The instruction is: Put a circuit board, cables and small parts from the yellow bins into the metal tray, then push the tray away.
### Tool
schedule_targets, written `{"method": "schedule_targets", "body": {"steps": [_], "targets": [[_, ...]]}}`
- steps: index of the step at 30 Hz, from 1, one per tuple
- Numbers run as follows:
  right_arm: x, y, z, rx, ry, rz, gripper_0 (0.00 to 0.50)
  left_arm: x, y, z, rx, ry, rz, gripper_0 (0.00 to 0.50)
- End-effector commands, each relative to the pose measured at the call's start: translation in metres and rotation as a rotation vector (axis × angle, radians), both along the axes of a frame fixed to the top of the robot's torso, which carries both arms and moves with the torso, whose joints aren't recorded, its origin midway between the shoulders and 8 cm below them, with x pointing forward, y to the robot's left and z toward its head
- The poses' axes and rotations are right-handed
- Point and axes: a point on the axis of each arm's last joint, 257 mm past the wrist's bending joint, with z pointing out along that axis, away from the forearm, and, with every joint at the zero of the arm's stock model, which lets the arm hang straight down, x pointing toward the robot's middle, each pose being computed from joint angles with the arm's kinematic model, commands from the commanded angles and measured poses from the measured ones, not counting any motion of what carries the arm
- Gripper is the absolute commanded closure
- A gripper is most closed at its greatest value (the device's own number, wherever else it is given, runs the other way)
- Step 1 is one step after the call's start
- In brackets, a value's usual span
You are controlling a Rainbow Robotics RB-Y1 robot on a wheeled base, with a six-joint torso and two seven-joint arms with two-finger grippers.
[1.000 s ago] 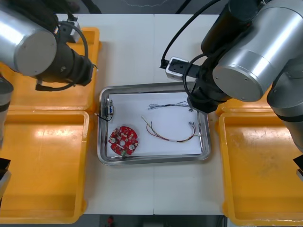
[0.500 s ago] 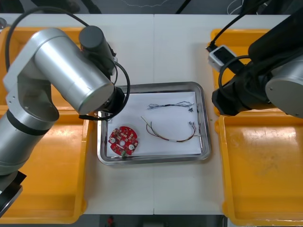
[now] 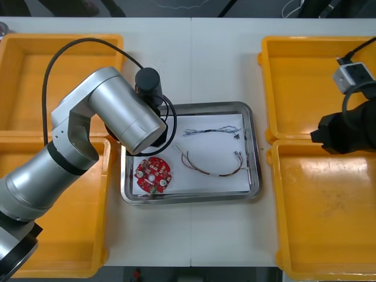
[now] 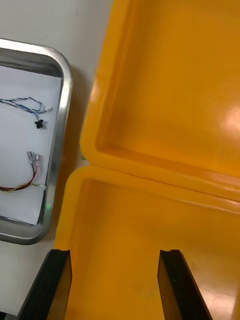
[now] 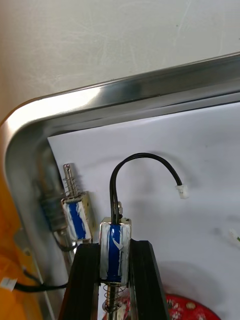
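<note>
Left gripper (image 5: 115, 252) is over the far-left corner of the metal tray (image 3: 188, 198), jaws clamped on a small metal part (image 5: 114, 239) with a blue wrap.
- Part's long axis runs in line with the fingers: spring end back toward the wrist, cable end out past the fingertips.
- Black cable (image 5: 135, 157) leaves that outer end, arcs over and ends in a white plug above the tray's white liner (image 5: 200, 150).
- Can't tell if the part touches the liner.
- Second small metal part (image 5: 76, 220) lies just beside the tray's left wall, roughly parallel to the held one, spring end toward the corner. Its lower end is hidden behind a finger.
- In the front view the left arm (image 3: 126, 114) covers that tray corner.

Also in the tray:
- circuit board (image 3: 154, 174) in the near-left corner
- blue-and-white cable (image 3: 208, 130) lying along the far wall
- red-and-yellow cable (image 3: 211, 170) curving across the middle

Right gripper (image 4: 115, 255) is well right of the tray, above the seam between the two yellow bins (image 4: 100, 125). Its jaws are apart with nothing between them. In its wrist view the tray is cut off, with just its right end showing.
</note>
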Motion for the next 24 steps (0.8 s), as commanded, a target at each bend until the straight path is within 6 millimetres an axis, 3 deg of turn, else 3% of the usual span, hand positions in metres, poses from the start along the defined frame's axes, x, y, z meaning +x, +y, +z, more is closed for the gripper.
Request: {"method": "schedule_targets", "body": {"steps": [1, 9, 10, 11, 13, 14, 24], "targets": [[-0.015, -0.044, 0.008, 0.007, -0.018, -0.113, 0.000, 0.003, -0.019, -0.012, -0.062, -0.027, 0.039, 0.500], [-0.029, -0.083, 0.003, 0.026, -0.008, -0.233, 0.000, 0.002, -0.023, -0.016, -0.068, -0.033, 0.045, 0.498], [-0.033, -0.092, -0.002, 0.018, -0.002, -0.261, 0.000, 0.002, -0.023, -0.016, -0.071, -0.035, 0.046, 0.475], [-0.033, -0.095, -0.002, 0.012, -0.005, -0.269, 0.000, 0.002, -0.024, -0.016, -0.071, -0.035, 0.047, 0.430], [-0.036, -0.104, -0.006, -0.004, 0.001, -0.292, 0.000, 0.003, -0.025, -0.015, -0.077, -0.043, 0.049, 0.065], [-0.037, -0.105, -0.007, -0.005, 0.003, -0.295, 0.000, 0.004, -0.025, -0.014, -0.078, -0.046, 0.050, 0.000], [-0.050, -0.122, -0.022, -0.022, 0.042, -0.343, 0.000, 0.004, -0.027, -0.012, -0.093, -0.054, 0.060, 0.000]]}}
